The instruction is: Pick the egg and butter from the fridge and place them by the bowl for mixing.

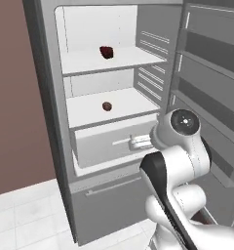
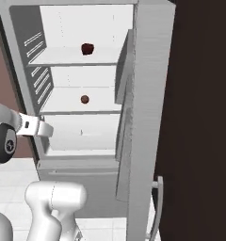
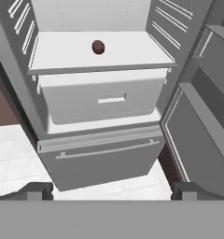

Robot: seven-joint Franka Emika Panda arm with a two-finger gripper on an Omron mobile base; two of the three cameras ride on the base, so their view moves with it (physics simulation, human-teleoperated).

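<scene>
The fridge (image 1: 47, 122) stands open, its white shelves showing. The egg (image 1: 107, 106) (image 2: 84, 99) (image 3: 98, 47), a small reddish-brown ball, lies on the lower shelf above the white drawer (image 3: 100, 100). My gripper (image 3: 111, 191) is open, fingers spread wide with nothing between them. It hangs in front of the fridge at about drawer height, below the egg and well short of it. The butter and the bowl are out of view.
A lumpy dark red item (image 1: 106, 52) (image 2: 87, 48) sits on the upper shelf. The open door with ribbed racks (image 1: 206, 97) stands to the right, its edge (image 2: 148, 117) close by. A grey bottom drawer with a handle (image 3: 100, 158) lies below. White floor tiles (image 3: 11, 163) spread to the left.
</scene>
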